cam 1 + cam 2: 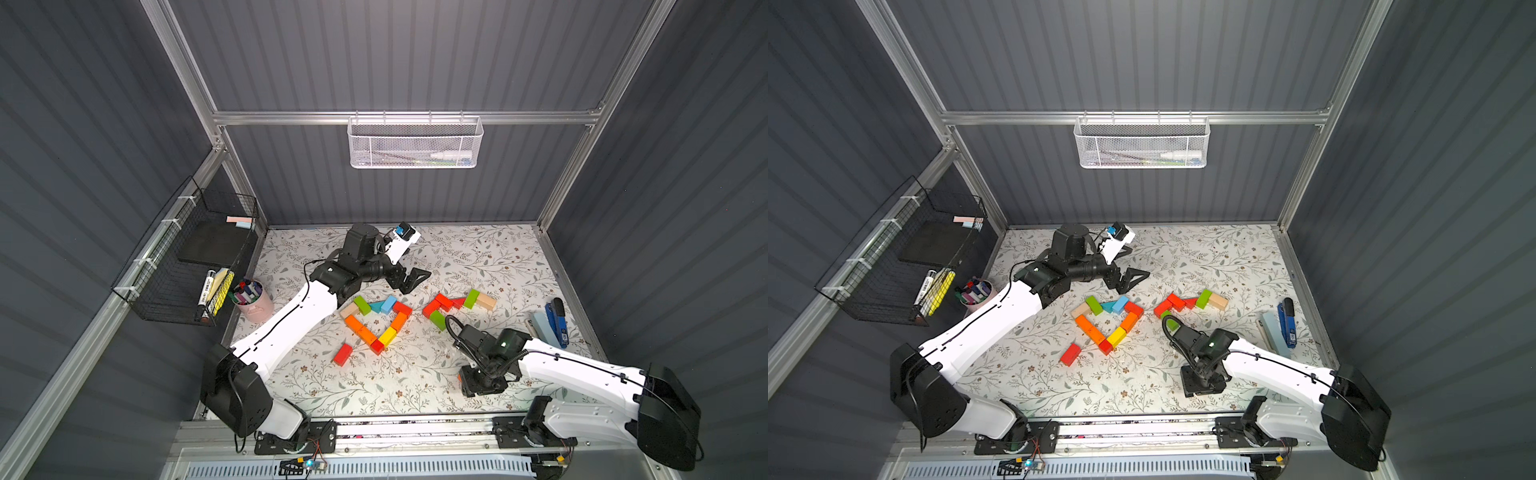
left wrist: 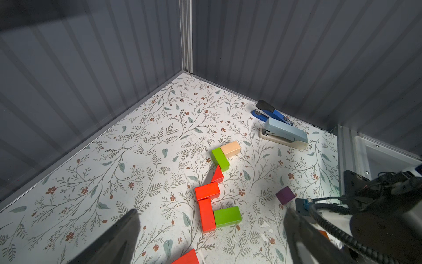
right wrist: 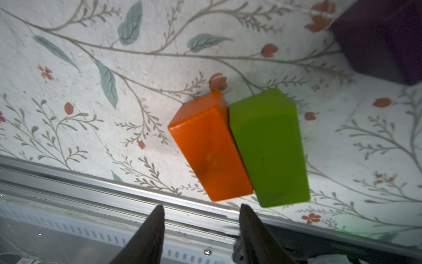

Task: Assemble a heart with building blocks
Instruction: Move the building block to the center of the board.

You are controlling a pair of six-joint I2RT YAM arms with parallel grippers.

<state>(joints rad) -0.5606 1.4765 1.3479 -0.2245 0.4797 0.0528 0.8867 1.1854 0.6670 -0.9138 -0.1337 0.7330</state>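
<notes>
We see the building blocks [image 1: 400, 321] partly forming a heart outline at the centre of the floral table [image 1: 415, 386]. One red brick [image 1: 343, 354] lies loose at the heart's lower left. A second chain of red, green and tan blocks [image 1: 442, 301] lies to the right of the heart. The left jaws are spread wide and empty, just above the heart in both top views. The right jaws, at the lower right of the blocks, are parted with nothing between them. In the right wrist view an orange brick [image 3: 211, 148] and a green brick [image 3: 269, 148] lie touching side by side just beyond the jaw tips. A purple cube [image 3: 383, 41] sits in that frame's upper right corner.
</notes>
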